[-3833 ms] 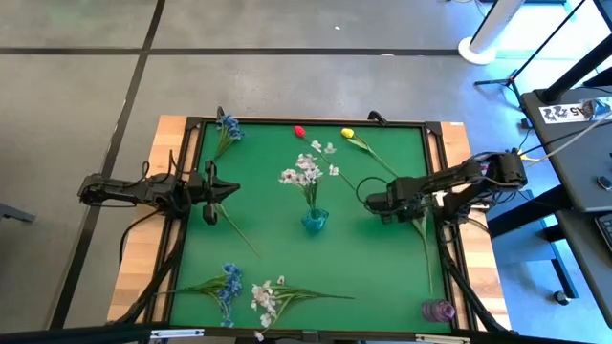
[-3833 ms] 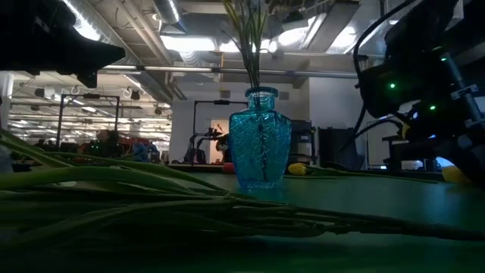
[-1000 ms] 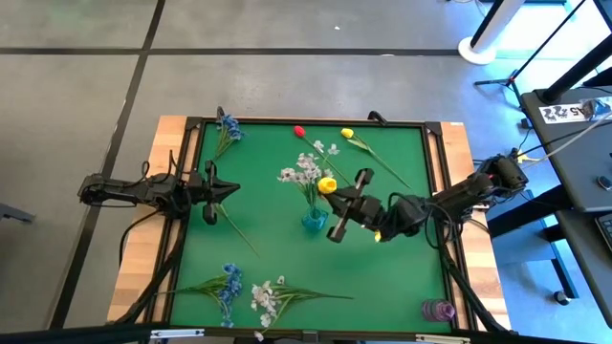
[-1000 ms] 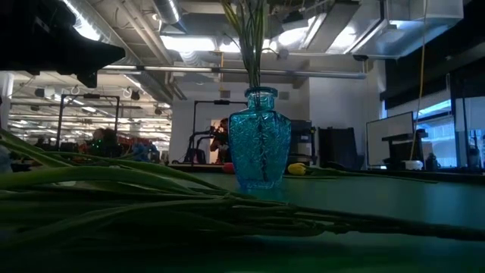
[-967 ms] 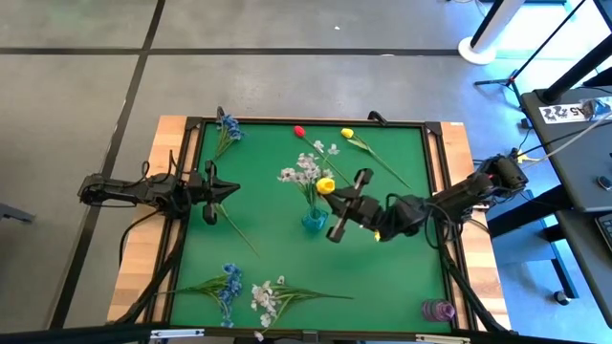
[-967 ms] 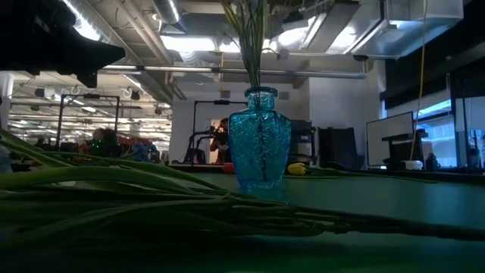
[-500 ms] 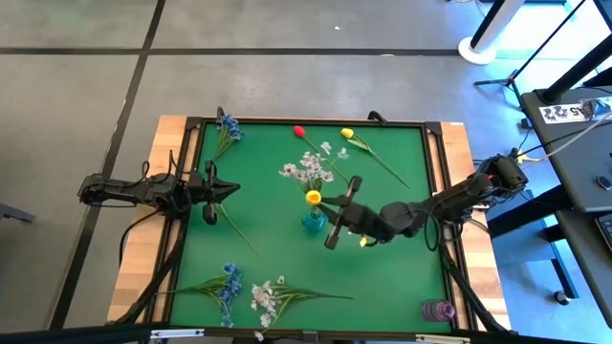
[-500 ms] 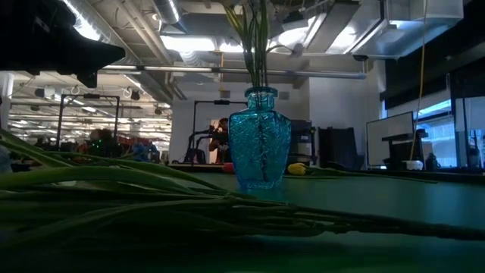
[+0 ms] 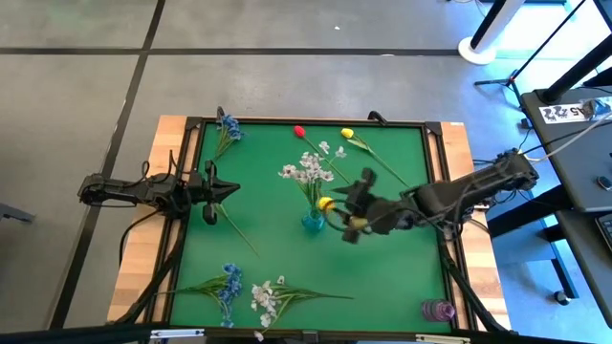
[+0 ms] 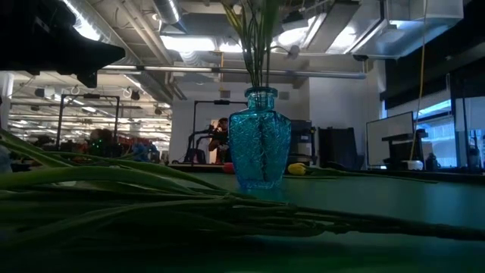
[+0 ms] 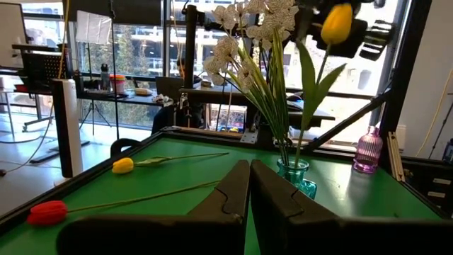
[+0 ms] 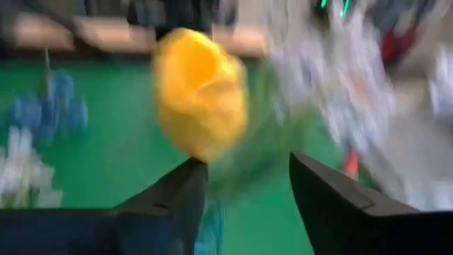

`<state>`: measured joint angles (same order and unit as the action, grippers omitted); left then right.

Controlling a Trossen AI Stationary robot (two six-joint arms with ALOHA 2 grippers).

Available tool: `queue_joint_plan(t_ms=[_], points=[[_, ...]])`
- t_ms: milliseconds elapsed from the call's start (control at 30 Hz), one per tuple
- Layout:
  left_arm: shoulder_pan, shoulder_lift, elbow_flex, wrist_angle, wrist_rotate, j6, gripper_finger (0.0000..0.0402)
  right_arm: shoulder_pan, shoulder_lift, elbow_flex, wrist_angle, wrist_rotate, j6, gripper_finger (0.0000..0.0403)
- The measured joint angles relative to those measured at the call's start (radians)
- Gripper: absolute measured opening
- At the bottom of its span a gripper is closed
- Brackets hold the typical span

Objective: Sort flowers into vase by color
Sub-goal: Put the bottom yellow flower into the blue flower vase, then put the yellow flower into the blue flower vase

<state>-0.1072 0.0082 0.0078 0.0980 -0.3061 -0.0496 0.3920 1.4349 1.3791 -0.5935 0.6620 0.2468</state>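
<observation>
A blue glass vase (image 9: pixel 314 221) (image 10: pixel 260 148) stands at the middle of the green table and holds white flowers (image 9: pixel 304 172). A yellow flower (image 9: pixel 325 204) (image 11: pixel 337 23) stands with them, its stem running down into the vase's neck (image 11: pixel 294 166). My right gripper (image 9: pixel 348 212) (image 12: pixel 248 191) hovers just right of the vase, open. Its fingers (image 12: pixel 170 205) flank the blurred stem below the yellow bud (image 12: pixel 200 99). My left gripper (image 9: pixel 229 190) (image 11: pixel 249 177) waits shut at the table's left side, holding nothing.
On the table lie a red bud (image 9: pixel 299 131) and a yellow flower (image 9: pixel 347 134) at the far edge, and a blue flower (image 9: pixel 228 126) at the far left. Blue (image 9: pixel 228 282) and white (image 9: pixel 266 296) flowers lie near the front. A purple vase (image 9: pixel 438 311) stands front right.
My right gripper has carried the yellow flower toward the table's left until it is over the vase, turning as it went. The bud has sunk closer to the vase, and another stem now shows in the vase's neck.
</observation>
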Motion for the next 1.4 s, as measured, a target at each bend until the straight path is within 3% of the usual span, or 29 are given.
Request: queue_joint_plan(t_ms=[100, 233, 400, 600, 833, 1000, 1167, 1400], points=[[0.000, 0.000, 0.000, 0.000, 0.000, 0.000, 0.0010, -0.003, -0.002, 0.102, -0.390, -0.011, 0.220, 0.0235], [0.000, 0.000, 0.000, 0.000, 0.000, 0.000, 0.0010, -0.058, -0.007, 0.116, -0.687, -0.056, 0.406, 0.0247], [0.000, 0.000, 0.000, 0.000, 0.000, 0.000, 0.0010, -0.193, -0.017, 0.055, -0.817, -0.074, 0.418, 0.0248], [0.000, 0.000, 0.000, 0.000, 0.000, 0.000, 0.0010, -0.470, -0.085, -0.154, -0.651, -0.129, 0.156, 0.0248], [0.000, 0.000, 0.000, -0.001, 0.000, 0.000, 0.0010, -0.852, -0.245, -0.440, -0.268, -0.427, -0.088, 0.0248], [0.000, 0.000, 0.000, 0.000, 0.000, 0.000, 0.0010, -0.963, -0.267, -0.564, -0.056, -0.653, -0.198, 0.0248], [0.000, 0.000, 0.000, 0.000, 0.000, 0.000, 0.0010, -1.008, -0.205, -0.633, 0.184, -0.628, -0.218, 0.0248], [0.000, 0.000, 0.000, 0.000, 0.000, 0.000, 0.0010, -1.022, 0.024, -0.640, 0.409, -0.466, -0.224, 0.0247]])
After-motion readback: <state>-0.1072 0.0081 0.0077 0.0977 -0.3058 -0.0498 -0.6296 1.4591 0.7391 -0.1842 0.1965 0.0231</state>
